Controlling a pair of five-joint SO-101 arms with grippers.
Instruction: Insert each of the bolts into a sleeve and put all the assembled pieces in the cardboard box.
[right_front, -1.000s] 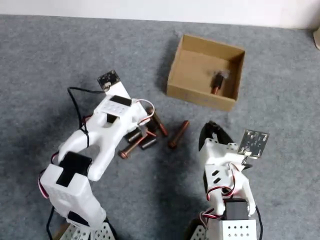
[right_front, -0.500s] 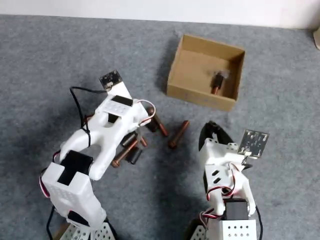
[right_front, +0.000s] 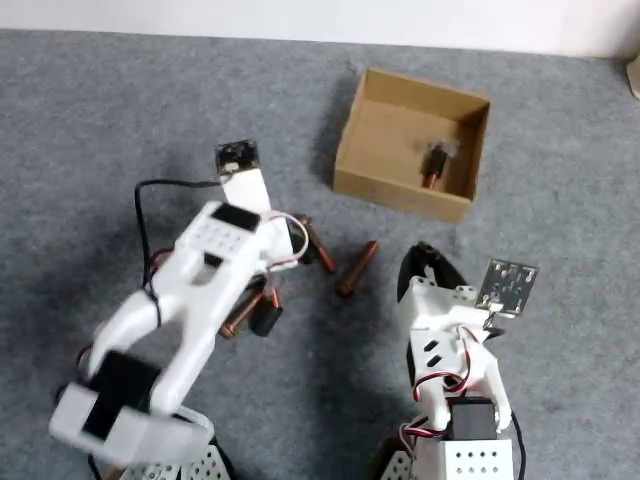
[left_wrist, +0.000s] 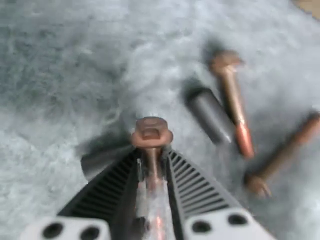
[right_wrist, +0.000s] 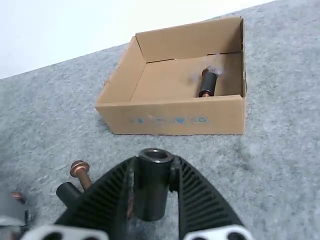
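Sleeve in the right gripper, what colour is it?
Dark grey to black sleeve, clearest in the right wrist view.

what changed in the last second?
Left arm moved: wrist edged toward the box, rear links swung back toward its base. A bolt and sleeve beneath it slid toward that base. Left gripper clamps a held bolt, maybe that one. Unchanged: right gripper with its held sleeve, box, lone bolt.

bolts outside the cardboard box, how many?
3. First bolt is in the left gripper; second bolt lies on the carpet beside a dark sleeve; third bolt lies nearby. The arm may hide more.
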